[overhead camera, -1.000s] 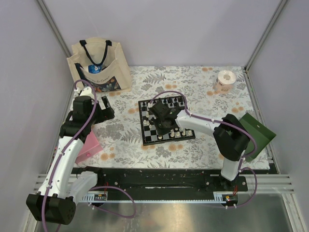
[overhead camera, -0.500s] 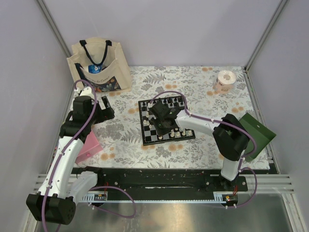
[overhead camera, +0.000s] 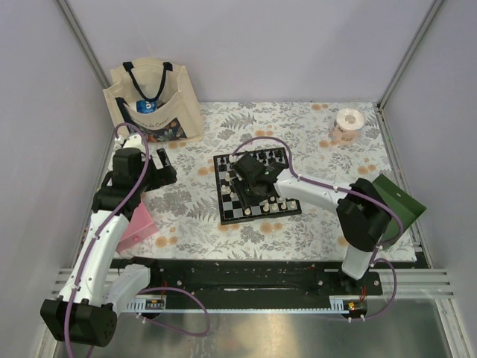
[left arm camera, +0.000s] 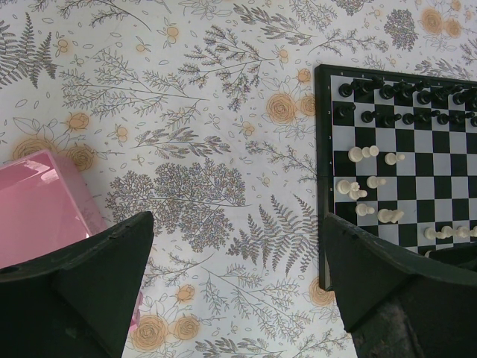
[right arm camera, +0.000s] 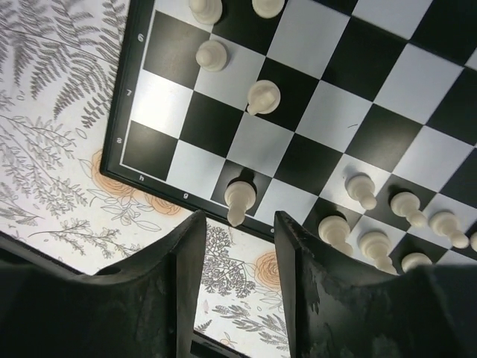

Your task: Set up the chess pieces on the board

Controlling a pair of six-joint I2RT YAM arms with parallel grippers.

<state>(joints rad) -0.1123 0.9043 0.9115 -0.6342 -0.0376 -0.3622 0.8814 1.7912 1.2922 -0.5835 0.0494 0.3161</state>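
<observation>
One cream piece (right arm camera: 240, 200) stands free just beyond the spread right fingers (right arm camera: 182, 277).

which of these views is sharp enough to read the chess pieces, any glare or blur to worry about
Top external: even soft light, no glare, but the chess pieces on the board are mere specks. Left wrist: tablecloth crisp, pale sheen on the pink box, the left end effector's fingers dark and soft. Right wrist: sharpest; white pieces clear against the squares.

Blk/wht chequered board (right arm camera: 332, 115) — cream pieces (right arm camera: 262, 95)
</observation>
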